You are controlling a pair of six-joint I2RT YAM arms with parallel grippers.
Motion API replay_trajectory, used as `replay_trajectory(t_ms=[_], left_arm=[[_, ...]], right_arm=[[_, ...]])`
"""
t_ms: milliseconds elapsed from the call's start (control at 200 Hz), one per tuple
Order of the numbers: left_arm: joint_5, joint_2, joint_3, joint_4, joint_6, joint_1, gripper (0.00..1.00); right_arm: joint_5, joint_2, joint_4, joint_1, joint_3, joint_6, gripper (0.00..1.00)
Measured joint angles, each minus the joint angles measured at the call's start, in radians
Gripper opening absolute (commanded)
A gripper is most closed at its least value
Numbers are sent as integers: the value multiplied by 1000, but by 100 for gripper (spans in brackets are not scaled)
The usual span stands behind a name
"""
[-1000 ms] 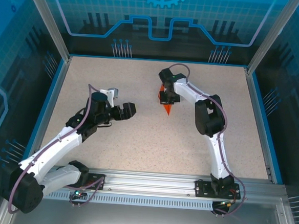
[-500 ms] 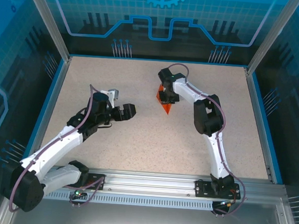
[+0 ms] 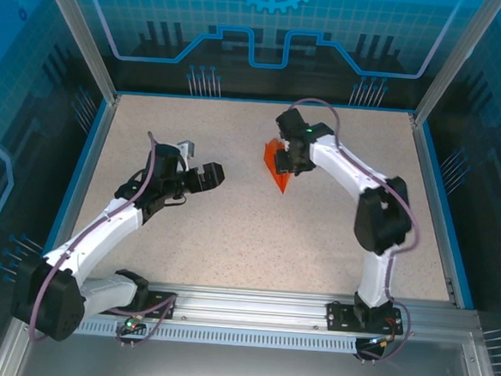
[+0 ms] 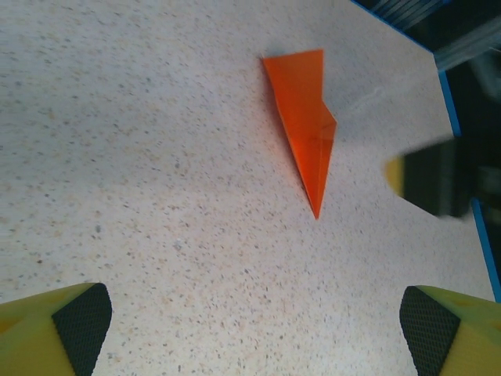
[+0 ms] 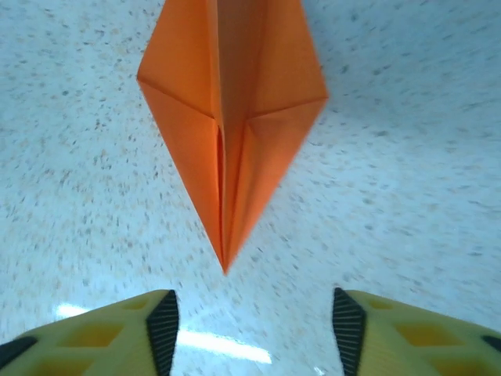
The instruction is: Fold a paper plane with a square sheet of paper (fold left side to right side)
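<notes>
Top external view: the speckled table (image 3: pixel 230 238) lies under the paper plane (image 3: pixel 275 171), a flat orange dart. The right gripper (image 3: pixel 292 162) hangs just beside the plane; the left gripper (image 3: pixel 201 174) is well apart from it. The plane looks light, so I think a bump from a finger could slide it or pop a fold open. Both grippers' 2 fingers (image 5: pixel 163 321) are spread apart and hold nothing; the plane's tip sits just past the right ones.

The paper plane (image 3: pixel 276 168) lies flat on the surface (image 3: pixel 230 238), just ahead of the right hand (image 3: pixel 290 159). Its tip points back toward the gap between that hand's 2 fingers and touches neither. The left hand (image 3: pixel 201 176) sits well apart, with the plane ahead of it and slightly to its right.
</notes>
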Motion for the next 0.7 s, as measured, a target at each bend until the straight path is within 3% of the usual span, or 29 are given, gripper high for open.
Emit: replay_trajectory(t_ms=[150, 280, 480, 700], left_arm=[[-59, -5, -1, 9, -4, 42, 99], [-165, -40, -32, 37, 5, 57, 99], [-363, -122, -162, 127, 87, 60, 99], [-583, -144, -256, 214, 251, 69, 99]], right_arm=[[48, -269, 89, -25, -233, -32, 85], [95, -483, 194, -112, -439, -41, 99], [127, -687, 376, -284, -709, -39, 99], [164, -710, 644, -363, -959, -98, 99]])
